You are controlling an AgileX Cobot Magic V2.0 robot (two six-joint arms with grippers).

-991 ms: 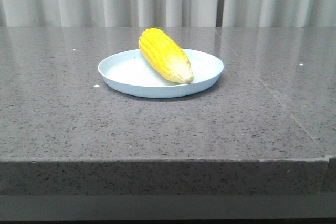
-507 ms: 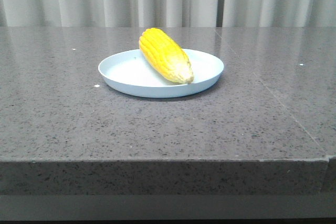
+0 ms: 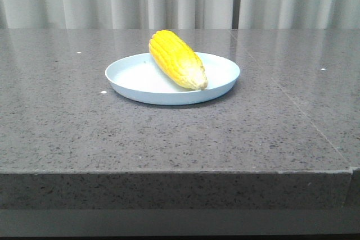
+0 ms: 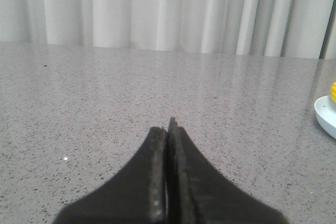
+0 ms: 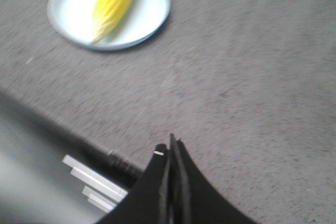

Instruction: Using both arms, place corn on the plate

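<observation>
On the plate [image 3: 140, 80] you see the corn [image 3: 175, 59] lying diagonally, its long axis running from 11 o'clock down to 5 o'clock, paler tip toward you. Your left gripper [image 4: 168, 129] and right gripper [image 5: 170, 148] both show fingers pressed together, holding nothing, well apart from the plate.

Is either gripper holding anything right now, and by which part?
Nothing. The left gripper and right gripper are shut on air; the corn lies on the plate.
</observation>
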